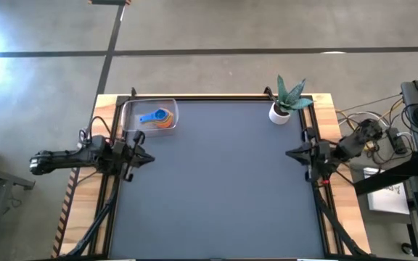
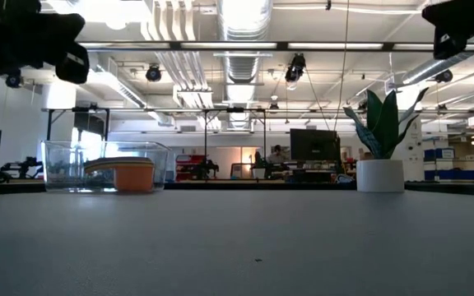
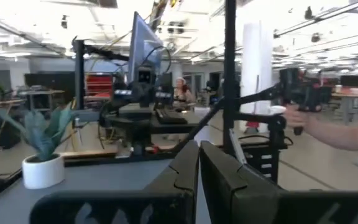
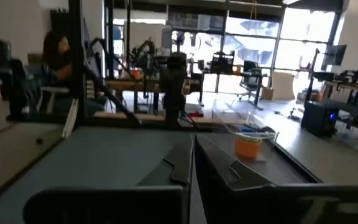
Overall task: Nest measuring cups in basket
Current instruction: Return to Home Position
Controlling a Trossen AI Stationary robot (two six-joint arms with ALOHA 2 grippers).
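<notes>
The clear basket [image 1: 130,116] stands at the table's far left corner. The measuring cups [image 1: 160,118] sit nested inside it, the blue one on top of an orange one; in the low view [image 2: 122,174] and the right wrist view [image 4: 249,144] they show as one stack in the basket [image 2: 64,164]. My left gripper [image 1: 149,157] is shut and empty at the table's left edge, above the table. My right gripper [image 1: 290,154] is shut and empty at the right edge, above the table.
A small white plant pot [image 1: 279,113] with a green plant stands at the far right corner. A person's hand [image 3: 328,127] holding a dark device shows beyond the table in the left wrist view. The dark mat [image 1: 216,188] lies between the arms.
</notes>
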